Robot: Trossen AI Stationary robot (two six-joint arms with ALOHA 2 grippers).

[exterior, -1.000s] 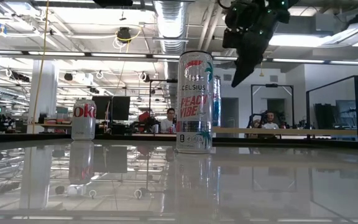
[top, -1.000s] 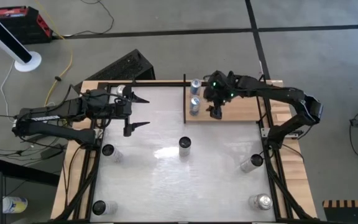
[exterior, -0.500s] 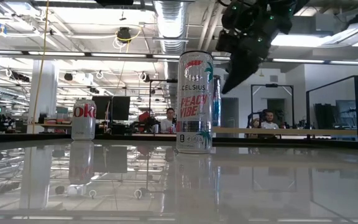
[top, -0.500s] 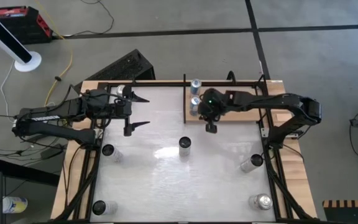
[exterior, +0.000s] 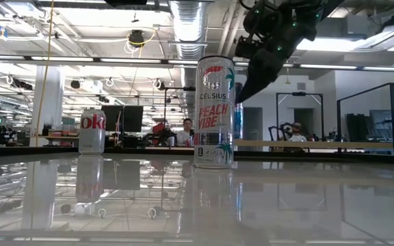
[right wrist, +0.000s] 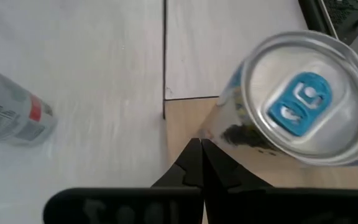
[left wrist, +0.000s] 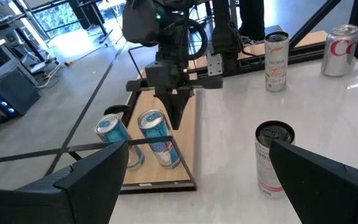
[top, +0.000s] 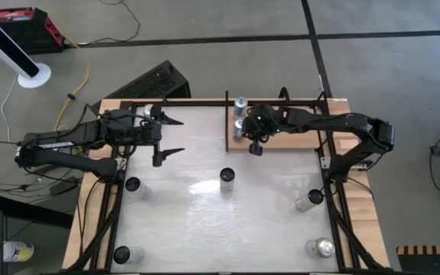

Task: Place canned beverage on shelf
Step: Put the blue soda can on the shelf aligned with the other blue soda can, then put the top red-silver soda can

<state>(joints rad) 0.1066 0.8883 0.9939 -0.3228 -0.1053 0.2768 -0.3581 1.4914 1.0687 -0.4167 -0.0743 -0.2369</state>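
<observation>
Above the shelf (top: pixel 296 136) at upper centre, right gripper (top: pixel 256 148) hangs pinched shut and empty; nearest upright can (top: pixel 228 177) stands right beside it, on the shelf. Left gripper (top: pixel 166 137) waits spread wide, empty.

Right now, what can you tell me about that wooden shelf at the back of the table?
The shelf is a flat tan wood panel with thin black rails along its edges, lying at the table's far edge, toward the right arm's side. Two blue-topped cans stand upright on its end nearest the table's middle; the rest looks bare. The right gripper, shut and empty, hangs above the shelf's front edge beside the nearer can, touching nothing.
</observation>
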